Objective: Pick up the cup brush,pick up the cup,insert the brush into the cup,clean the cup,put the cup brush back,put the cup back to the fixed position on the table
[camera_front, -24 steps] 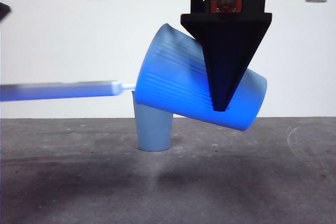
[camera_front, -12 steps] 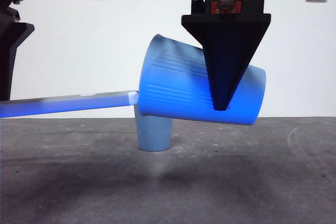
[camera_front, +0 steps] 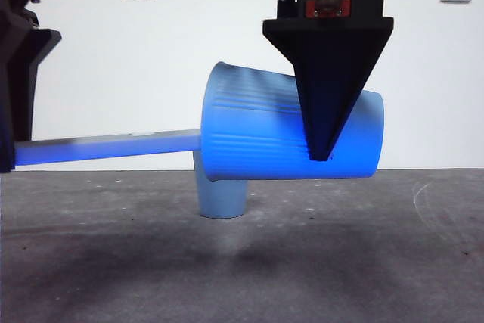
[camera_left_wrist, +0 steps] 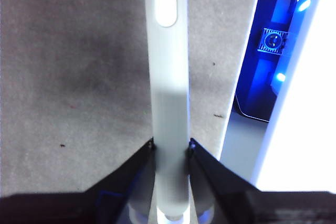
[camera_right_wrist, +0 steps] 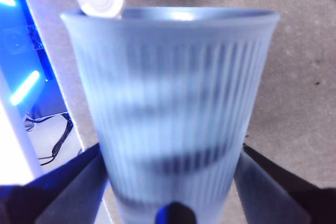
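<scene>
Cup (camera_front: 257,130) levelled; second cup (camera_front: 221,194) behind brush (camera_front: 113,145).

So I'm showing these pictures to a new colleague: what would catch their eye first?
Probably the cup, held on its side in the air by the right tool, mouth towards the brush. The cup brush comes in level from the left tool, which is shut on its handle, its front end at the cup's mouth. Behind stands a second blue cup on the table.

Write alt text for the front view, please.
A gripper holds a blue ribbed cup on its side above a dark table. A cup brush reaches into its mouth, and a second cup stands behind.
</scene>
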